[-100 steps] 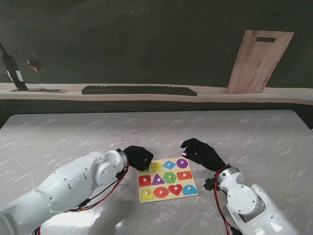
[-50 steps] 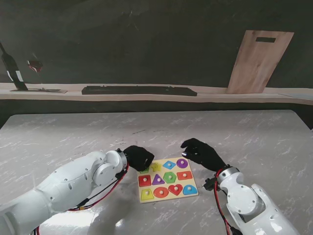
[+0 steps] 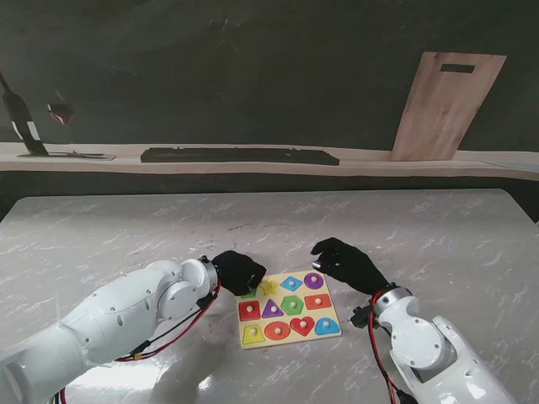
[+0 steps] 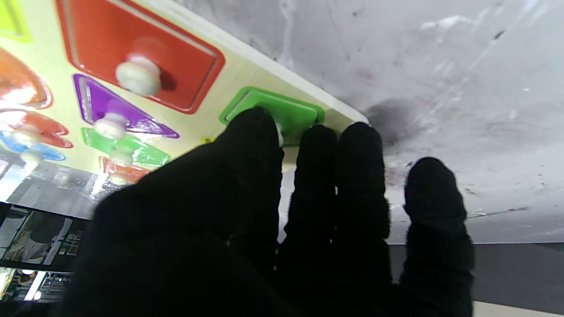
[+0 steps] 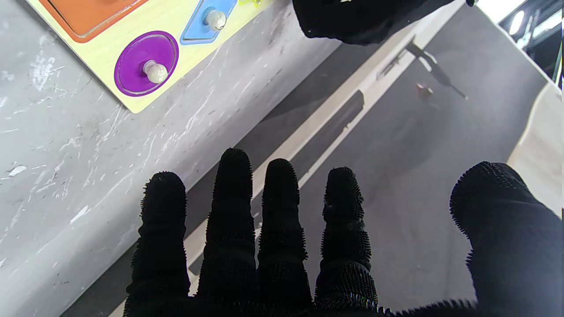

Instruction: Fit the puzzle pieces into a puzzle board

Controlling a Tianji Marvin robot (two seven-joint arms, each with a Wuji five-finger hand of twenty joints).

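No text, label, brand, number or sign can be read in any of the views. The puzzle board between the left hand and the right hand carries only plain coloured shapes with knobs, such as the green piece at the left hand's fingertips and the purple circle ahead of the right hand's fingers. The bottle far beyond the left hand has a pale label, too small to make out.
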